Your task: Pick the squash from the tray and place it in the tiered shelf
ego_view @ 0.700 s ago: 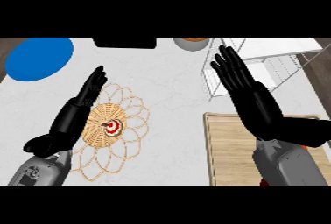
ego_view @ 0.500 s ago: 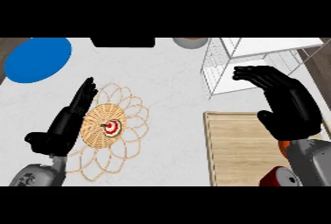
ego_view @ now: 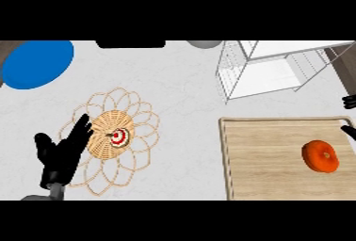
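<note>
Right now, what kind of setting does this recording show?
Probably a kitchen counter: a pale stone-like top with a white wire tiered shelf, a wooden tray holding an orange squash, and a woven wicker trivet.

Right hand [ego_view: 350,100] withdrawn to right edge, only fingertips showing. Squash [ego_view: 320,156] on wooden tray [ego_view: 264,160] now uncovered. Left hand [ego_view: 61,155] lower, nearer bottom edge, fingers straight as before.
</note>
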### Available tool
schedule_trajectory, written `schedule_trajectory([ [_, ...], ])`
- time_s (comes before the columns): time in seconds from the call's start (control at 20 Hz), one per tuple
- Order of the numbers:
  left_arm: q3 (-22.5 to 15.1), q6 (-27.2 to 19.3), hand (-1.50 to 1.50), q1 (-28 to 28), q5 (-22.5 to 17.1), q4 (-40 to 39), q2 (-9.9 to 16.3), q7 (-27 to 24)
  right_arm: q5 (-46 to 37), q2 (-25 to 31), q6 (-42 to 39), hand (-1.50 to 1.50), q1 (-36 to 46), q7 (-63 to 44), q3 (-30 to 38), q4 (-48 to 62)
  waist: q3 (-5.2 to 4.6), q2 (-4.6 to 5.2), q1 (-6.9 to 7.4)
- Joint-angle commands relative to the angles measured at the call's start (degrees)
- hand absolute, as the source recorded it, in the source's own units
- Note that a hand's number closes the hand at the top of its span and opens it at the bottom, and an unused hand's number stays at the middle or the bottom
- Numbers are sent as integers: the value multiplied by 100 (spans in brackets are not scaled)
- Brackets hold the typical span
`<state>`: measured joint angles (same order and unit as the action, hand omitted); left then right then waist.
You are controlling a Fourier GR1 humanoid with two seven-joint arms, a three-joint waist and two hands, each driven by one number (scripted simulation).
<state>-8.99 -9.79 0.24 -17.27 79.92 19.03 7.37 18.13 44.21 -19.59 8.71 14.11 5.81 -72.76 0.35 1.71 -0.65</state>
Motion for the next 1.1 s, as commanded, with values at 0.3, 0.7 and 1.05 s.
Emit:
schedule_trajectory([
  [0.3, 65, 92, 0, -435, -103, -437, -16, 518, -814, 1541, -2813, -150, -66, 2610, -7, 1966, -3, -92, 161],
  [0.7, 136, 151, 0, -488, -123, -499, -59, 700, -1451, 2212, -2737, -150, 234, 2467, -536, 1554, -30, -153, 130],
  [1.05, 379, 291, 0, -525, -54, -563, -137, 672, -1222, 1497, -1945, -150, 479, 206, -504, 266, -41, -176, 57],
])
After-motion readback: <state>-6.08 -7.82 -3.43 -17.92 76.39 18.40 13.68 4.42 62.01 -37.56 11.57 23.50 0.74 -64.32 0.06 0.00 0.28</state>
